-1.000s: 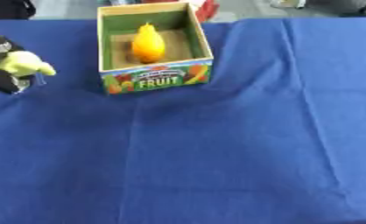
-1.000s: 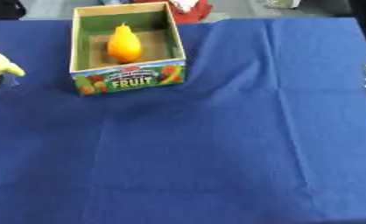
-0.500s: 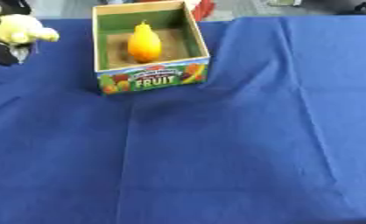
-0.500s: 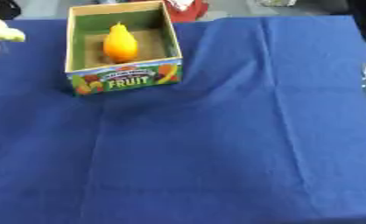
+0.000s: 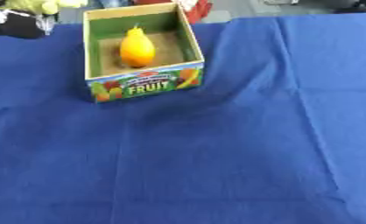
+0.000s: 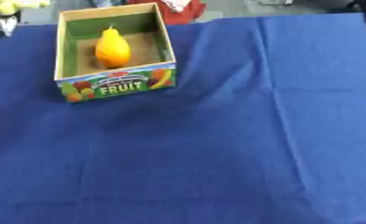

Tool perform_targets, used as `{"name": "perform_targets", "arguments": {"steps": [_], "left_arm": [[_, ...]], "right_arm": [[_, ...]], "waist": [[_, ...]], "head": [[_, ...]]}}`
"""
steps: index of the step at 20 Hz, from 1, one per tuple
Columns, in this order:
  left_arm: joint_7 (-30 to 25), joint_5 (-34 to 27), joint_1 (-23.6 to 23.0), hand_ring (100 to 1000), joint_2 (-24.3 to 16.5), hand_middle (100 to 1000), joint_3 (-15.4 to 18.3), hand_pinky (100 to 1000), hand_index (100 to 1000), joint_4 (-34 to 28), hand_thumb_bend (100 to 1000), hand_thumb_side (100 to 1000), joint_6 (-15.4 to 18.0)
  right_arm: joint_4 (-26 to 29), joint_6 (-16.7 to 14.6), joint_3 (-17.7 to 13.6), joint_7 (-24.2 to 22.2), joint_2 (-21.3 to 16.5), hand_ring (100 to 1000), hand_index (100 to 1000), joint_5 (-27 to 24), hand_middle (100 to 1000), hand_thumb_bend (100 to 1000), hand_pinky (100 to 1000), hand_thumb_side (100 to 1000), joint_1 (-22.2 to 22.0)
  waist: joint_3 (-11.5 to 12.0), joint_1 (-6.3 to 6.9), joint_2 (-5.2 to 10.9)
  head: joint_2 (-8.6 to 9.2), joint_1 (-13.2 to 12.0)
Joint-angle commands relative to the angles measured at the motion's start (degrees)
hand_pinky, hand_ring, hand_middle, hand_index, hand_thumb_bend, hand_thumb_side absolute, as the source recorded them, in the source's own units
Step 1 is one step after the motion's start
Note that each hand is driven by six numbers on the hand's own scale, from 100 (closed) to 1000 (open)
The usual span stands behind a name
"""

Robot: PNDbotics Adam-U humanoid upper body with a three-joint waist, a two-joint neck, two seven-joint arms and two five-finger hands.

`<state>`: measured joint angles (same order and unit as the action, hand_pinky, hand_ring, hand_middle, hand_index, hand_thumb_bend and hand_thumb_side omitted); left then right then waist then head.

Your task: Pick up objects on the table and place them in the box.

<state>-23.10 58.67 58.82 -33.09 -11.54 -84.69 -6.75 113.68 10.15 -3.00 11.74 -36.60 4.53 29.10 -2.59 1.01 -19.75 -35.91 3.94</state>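
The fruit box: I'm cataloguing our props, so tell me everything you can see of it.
The fruit box is a small open-topped rectangular carton, cardboard by the look of it, with tan rims, green inner walls and a brownish floor. Its front panel shows pictured fruit and the word FRUIT in white. It stands upright on the blue tablecloth, near the far left, turned slightly askew. Inside lies one yellow-orange pear-shaped fruit, stem end pointing away. No hand touches the box.

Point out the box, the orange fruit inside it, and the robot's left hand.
box (image 5: 146,85), left eye view, printed front wall.
orange fruit (image 5: 137,48), left eye view, middle of its body.
left hand (image 5: 19,22), left eye view, black palm.
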Motion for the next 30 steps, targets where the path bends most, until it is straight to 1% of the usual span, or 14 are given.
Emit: {"name": "perform_targets", "arguments": {"steps": [1,7,12,15,16,18,19,23,24,25,26,27,29,30], "left_arm": [[2.5,0.4,2.8,524,0.6,391,0.0,129,493,-0.7,100,268,0.5],[5.6,1.1,5.9,534,4.0,401,-1.0,138,500,3.2,100,265,1.8],[8.2,3.5,8.4,552,7.5,421,-1.4,160,511,10.0,100,263,3.2],[10.2,5.9,10.0,579,9.2,455,-0.7,191,526,15.5,100,260,3.6],[11.0,6.5,10.5,616,9.6,491,-0.3,230,535,17.1,100,257,3.9],[12.7,7.0,11.4,658,10.3,538,0.3,261,548,19.7,100,254,5.1],[13.6,7.5,11.8,667,10.5,548,0.5,267,554,20.7,100,254,5.6],[15.6,10.6,12.8,716,11.2,595,1.0,318,611,23.7,100,251,6.8],[15.7,11.5,12.9,741,11.4,623,1.1,349,665,24.3,100,249,7.0],[15.5,12.5,13.0,768,11.5,661,1.1,385,728,25.0,100,224,7.0],[14.8,13.5,13.1,795,11.5,698,1.1,420,781,25.6,100,218,7.0],[14.0,14.5,13.2,811,11.5,720,1.1,441,812,26.0,100,263,7.0],[12.0,16.3,13.2,873,11.5,794,1.2,525,901,26.4,105,474,6.7],[11.0,17.0,13.2,895,11.5,820,1.3,559,930,26.5,203,599,6.5]], "right_arm": [[0.9,-2.7,0.1,1.1,-2.2,785,897,-2.3,662,100,677,1000,1.2],[0.9,-4.1,0.4,1.9,-2.3,782,887,-3.8,656,100,675,1000,1.9],[0.9,-4.1,0.8,2.1,-1.9,781,884,-4.3,653,100,674,1000,2.8],[0.9,-4.1,1.0,1.9,-1.7,781,884,-4.4,653,100,674,1000,3.6],[0.9,-4.1,1.1,1.9,-1.7,781,883,-4.5,652,100,674,1000,3.8],[0.9,-4.1,1.3,1.9,-1.6,781,883,-4.5,652,100,674,1000,4.4],[0.9,-4.1,1.3,1.8,-1.6,781,883,-4.5,651,100,674,1000,4.6],[0.9,-4.0,1.4,1.6,-1.5,781,882,-4.5,650,100,675,1000,4.9],[0.9,-4.0,1.5,1.6,-1.5,781,882,-4.5,650,100,675,1000,5.0],[0.9,-3.9,1.5,1.5,-1.5,782,882,-4.5,649,100,675,1000,5.0],[0.9,-3.9,1.5,1.5,-1.4,782,882,-4.5,649,100,675,1000,5.0],[0.9,-3.8,1.5,1.4,-1.4,782,882,-4.4,649,100,675,1000,5.0],[0.9,-3.7,1.5,1.4,-1.4,782,882,-4.4,649,100,675,1000,4.9],[0.9,-3.7,1.5,1.4,-1.4,782,882,-4.4,649,100,675,1000,4.9]], "waist": [[-0.3,0.08,0.77],[-1.4,0.43,-0.2],[-2.5,0.67,-0.86],[-3.6,0.97,-1.41],[-3.9,1.07,-1.57],[-4.8,1.33,-1.99],[-5.1,1.45,-2.19],[-6.1,1.78,-2.88],[-6.1,1.83,-3.0],[-6.2,1.88,-3.08],[-6.2,1.92,-3.13],[-6.2,1.96,-3.15],[-6.2,1.98,-3.13],[-6.2,1.99,-3.1]], "head": [[1.25,-1.3],[2.18,-4.1],[3.01,-5.9],[3.52,-6.8],[3.68,-7.1],[4.19,-7.5],[4.43,-7.8],[4.91,-8.1],[4.93,-8.1],[4.92,-8.1],[4.88,-8.0],[4.84,-8.0],[4.65,-7.9],[4.54,-7.9]]}}
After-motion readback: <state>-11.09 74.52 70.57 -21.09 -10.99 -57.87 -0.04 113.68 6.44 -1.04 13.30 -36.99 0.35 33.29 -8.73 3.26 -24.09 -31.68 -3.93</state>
